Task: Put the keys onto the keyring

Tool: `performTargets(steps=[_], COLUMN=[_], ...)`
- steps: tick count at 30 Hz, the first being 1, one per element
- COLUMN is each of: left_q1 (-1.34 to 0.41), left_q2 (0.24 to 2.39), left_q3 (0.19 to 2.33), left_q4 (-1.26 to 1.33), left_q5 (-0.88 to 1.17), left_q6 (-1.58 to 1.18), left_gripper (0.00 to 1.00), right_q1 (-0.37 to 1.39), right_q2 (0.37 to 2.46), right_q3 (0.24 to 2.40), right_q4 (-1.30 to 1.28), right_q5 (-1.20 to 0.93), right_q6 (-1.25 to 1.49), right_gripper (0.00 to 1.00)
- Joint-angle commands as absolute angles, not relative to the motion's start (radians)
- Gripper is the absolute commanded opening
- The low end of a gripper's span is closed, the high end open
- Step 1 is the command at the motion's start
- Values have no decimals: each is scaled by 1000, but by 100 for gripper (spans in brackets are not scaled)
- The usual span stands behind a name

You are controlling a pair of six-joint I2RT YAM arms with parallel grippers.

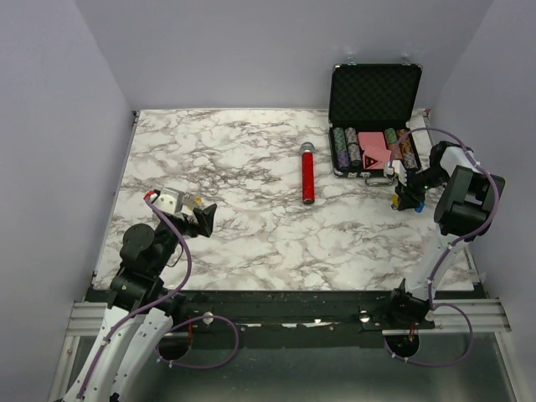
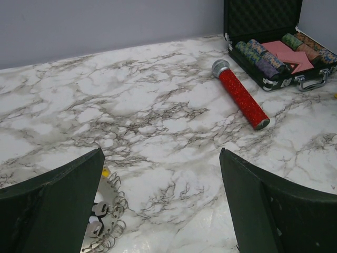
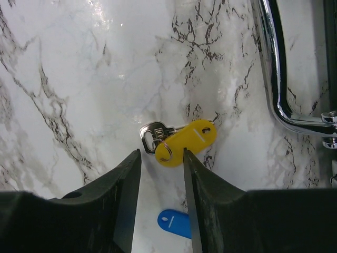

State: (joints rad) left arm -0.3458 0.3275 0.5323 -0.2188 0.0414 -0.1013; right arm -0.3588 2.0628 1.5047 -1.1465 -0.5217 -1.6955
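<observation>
The keyring point(image 2: 108, 224) lies on the marble table at the lower left of the left wrist view, half hidden under my left finger; small silver keys point(image 2: 96, 227) and wire loops show on it. My left gripper point(image 2: 160, 153) is wide open and empty just right of it, and also shows in the top view point(image 1: 203, 218). In the right wrist view a silver key with a yellow tag point(image 3: 185, 141) lies just beyond my right gripper point(image 3: 161, 155), which is partly open and closing on it. A blue tag point(image 3: 175, 223) lies between the fingers, nearer the wrist.
An open black case point(image 1: 373, 117) with poker chips and pink cards stands at the back right; its chrome handle point(image 3: 277, 79) is close to my right gripper point(image 1: 405, 199). A red cylinder with a silver cap point(image 1: 307, 173) lies mid-table.
</observation>
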Motion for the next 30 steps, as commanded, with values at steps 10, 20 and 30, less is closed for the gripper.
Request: performTargets(steps=[10, 20, 30], left_q1=[-337, -337, -337], left_q2=[328, 321, 298], left_q3=[534, 532, 525], left_q4=[-204, -204, -173], left_q5=[49, 51, 176], left_q6=[-92, -92, -94], left_gripper=[99, 99, 99], right_q1=[-354, -354, -345], right_q2=[2076, 2052, 1947], right_q3=[1534, 1494, 1457], right_q4=[-1193, -1180, -1253], right_q5=[-569, -575, -617], right_q6=[-1717, -1707, -1632], right_gripper=[26, 10, 1])
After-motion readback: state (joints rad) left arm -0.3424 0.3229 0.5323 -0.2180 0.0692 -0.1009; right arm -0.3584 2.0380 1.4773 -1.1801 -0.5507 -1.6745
